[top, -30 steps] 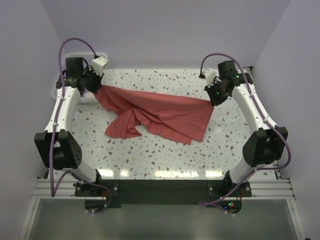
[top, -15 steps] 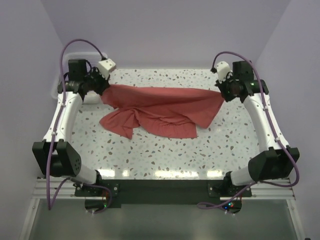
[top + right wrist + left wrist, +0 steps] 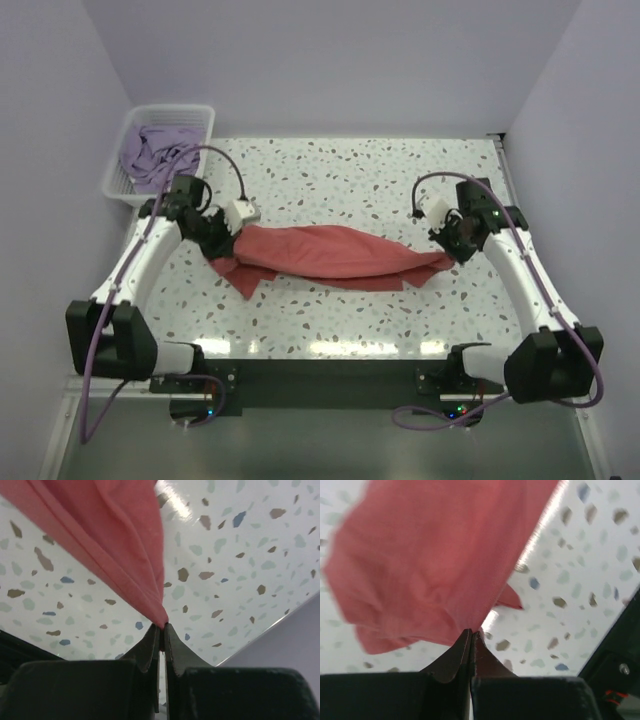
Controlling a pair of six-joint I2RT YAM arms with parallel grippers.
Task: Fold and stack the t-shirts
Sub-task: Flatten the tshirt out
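Across the table (image 3: 330, 300), nine to three o'clock, your red shirt (image 3: 330, 252) sags; the purple shirt (image 3: 150, 150) lies in the basket (image 3: 112, 180) at eleven. Left gripper (image 3: 471, 631) and right gripper (image 3: 162, 626) clamp the red ends. You seem to be spreading it, so lay it flat next.

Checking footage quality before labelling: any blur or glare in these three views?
Top external: sharp, glare strip along the near edge of the table. Left wrist: the coral-red shirt looks smeared, a glare streak beside it. Right wrist: fairly crisp, small glare patch near the top.
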